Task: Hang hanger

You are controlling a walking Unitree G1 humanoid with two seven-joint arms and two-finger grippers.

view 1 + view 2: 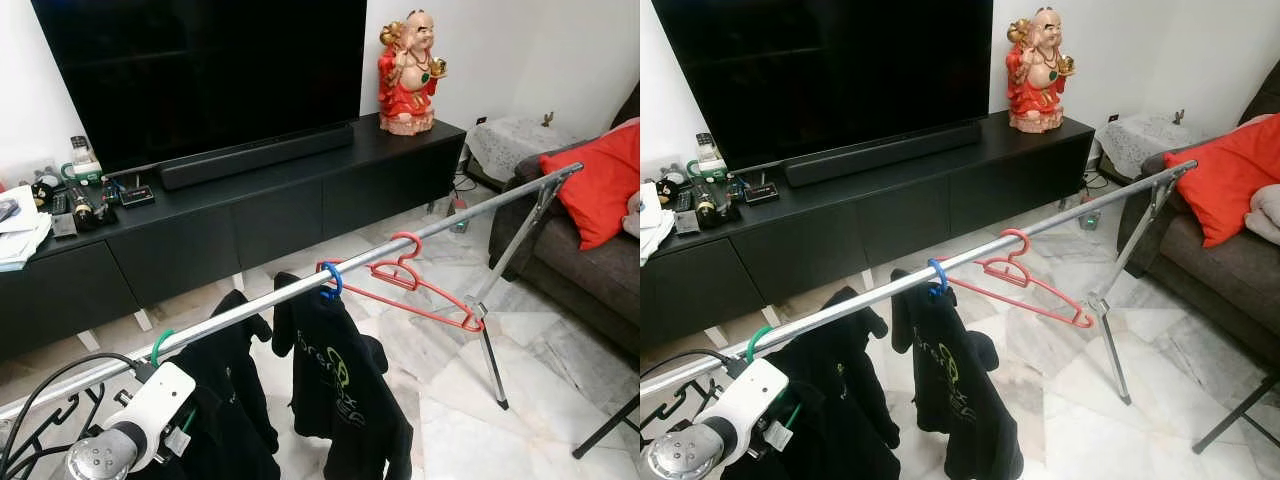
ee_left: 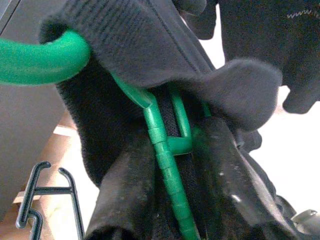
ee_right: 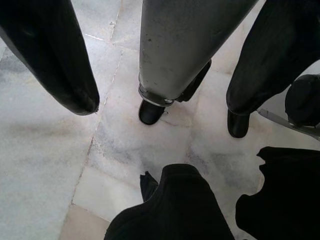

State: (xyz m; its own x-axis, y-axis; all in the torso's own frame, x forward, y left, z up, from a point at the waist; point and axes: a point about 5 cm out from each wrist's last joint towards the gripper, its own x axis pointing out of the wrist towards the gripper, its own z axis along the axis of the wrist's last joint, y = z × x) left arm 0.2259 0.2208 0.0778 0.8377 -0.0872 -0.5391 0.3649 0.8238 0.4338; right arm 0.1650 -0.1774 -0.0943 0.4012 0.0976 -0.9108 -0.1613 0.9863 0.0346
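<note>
Two black fingers of the left gripper (image 2: 172, 200) clamp the green plastic hanger (image 2: 165, 150) carrying a black garment (image 1: 225, 400), its hook over the silver metal rail (image 1: 400, 245), likely to seat it. Right gripper (image 3: 160, 65) hangs spread, idle, above the floor.

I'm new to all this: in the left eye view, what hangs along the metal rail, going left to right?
Green plastic hanger hook with a black garment → blue hanger hook with a black printed shirt → empty red plastic hanger.
</note>
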